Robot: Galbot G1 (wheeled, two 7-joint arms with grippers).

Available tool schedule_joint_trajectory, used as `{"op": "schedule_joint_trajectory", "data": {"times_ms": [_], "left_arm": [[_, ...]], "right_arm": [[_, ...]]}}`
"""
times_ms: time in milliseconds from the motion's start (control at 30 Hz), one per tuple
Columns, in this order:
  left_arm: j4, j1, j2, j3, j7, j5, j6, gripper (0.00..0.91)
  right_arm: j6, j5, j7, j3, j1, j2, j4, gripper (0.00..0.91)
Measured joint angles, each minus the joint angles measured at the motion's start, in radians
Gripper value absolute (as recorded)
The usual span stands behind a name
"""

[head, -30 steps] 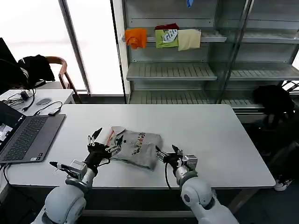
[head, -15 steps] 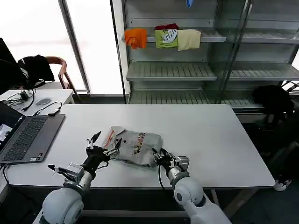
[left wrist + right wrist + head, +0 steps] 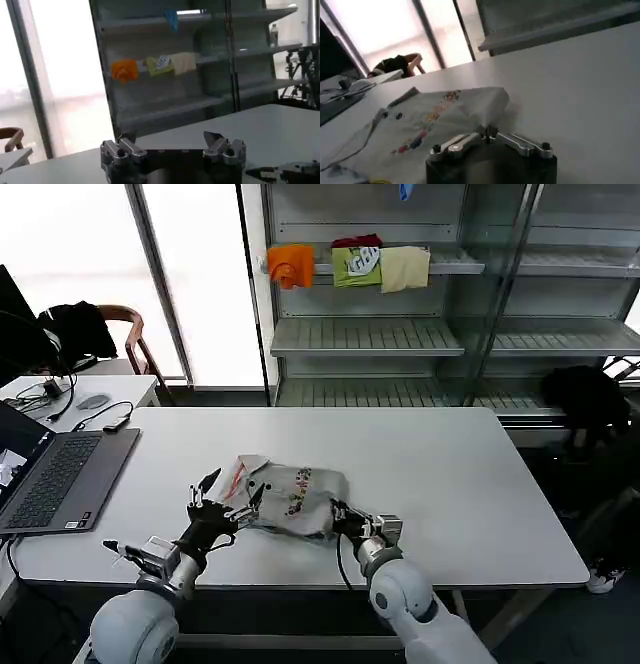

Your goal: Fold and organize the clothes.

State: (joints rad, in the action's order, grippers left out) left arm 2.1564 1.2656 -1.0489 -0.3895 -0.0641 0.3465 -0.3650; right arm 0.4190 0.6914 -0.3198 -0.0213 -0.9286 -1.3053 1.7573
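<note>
Right hand [image 3: 340, 517] has crept in along the near edge of the tabletop [image 3: 470, 484] over the last second and now sits at the near right corner of the folded grey shirt [image 3: 290, 496]. In the right wrist view its fingers [image 3: 462, 141] are drawn together to a point, the tips meeting right at the corner of the cloth; whether a fold of fabric is actually pinched between them is hard to tell, though it looks like a grip on the hem. A second ago this hand lay clear of the bundle to the right, so the change is an approach that has closed on the fabric.

Left hand [image 3: 222, 506] has eased slightly closer too and stands at the bundle's left edge with its fingers spread wide and nothing held; the left wrist view shows the two fingertips [image 3: 220, 145] well apart above the tabletop.

Lying on the tabletop's near middle, the bundle is one loosely folded shirt: the multicoloured chest print [image 3: 297, 492] on top, the collar with orange trim [image 3: 238, 474] peeking out at the left. It has barely shifted.

My reading is that folding is still under way and the hands are bracketing the shirt to lift or square it.

Farther off, a laptop [image 3: 55, 474] sits at the tabletop's left, and small orange, green and cream garments [image 3: 350, 264] rest on a shelf behind.
</note>
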Motion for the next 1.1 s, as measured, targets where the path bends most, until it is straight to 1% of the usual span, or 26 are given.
{"op": "schedule_joint_trajectory", "data": {"times_ms": [200, 433, 467, 500, 667, 867, 1000, 1100], "left_arm": [[0.001, 0.007, -0.005, 0.000, 0.001, 0.002, 0.002, 0.907], [0.002, 0.004, -0.005, 0.002, 0.002, 0.004, 0.003, 0.907], [0.002, 0.003, -0.005, 0.004, 0.002, 0.004, 0.003, 0.907], [0.002, 0.002, -0.006, 0.006, 0.002, 0.004, 0.003, 0.907], [0.002, 0.000, -0.013, 0.017, 0.001, 0.004, 0.002, 0.907], [0.005, 0.007, -0.014, 0.018, -0.008, 0.006, 0.008, 0.907], [0.011, 0.018, -0.004, 0.009, -0.015, 0.007, 0.019, 0.907], [0.009, 0.033, 0.004, 0.005, -0.018, 0.004, 0.039, 0.907]], "right_arm": [[0.000, -0.004, -0.003, -0.026, 0.011, 0.018, 0.018, 0.000], [-0.003, 0.008, 0.008, -0.080, -0.007, 0.071, 0.034, 0.000], [-0.006, 0.009, 0.012, -0.091, -0.011, 0.081, 0.034, 0.343], [-0.008, 0.009, 0.014, -0.100, -0.014, 0.089, 0.033, 0.907], [-0.009, -0.002, 0.034, -0.144, -0.017, 0.127, 0.017, 0.907], [-0.035, -0.078, 0.076, -0.195, -0.036, 0.164, 0.010, 0.907], [-0.067, -0.137, 0.081, -0.248, -0.073, 0.197, 0.044, 0.907], [-0.105, -0.169, 0.070, -0.303, -0.124, 0.227, 0.091, 0.907]]}}
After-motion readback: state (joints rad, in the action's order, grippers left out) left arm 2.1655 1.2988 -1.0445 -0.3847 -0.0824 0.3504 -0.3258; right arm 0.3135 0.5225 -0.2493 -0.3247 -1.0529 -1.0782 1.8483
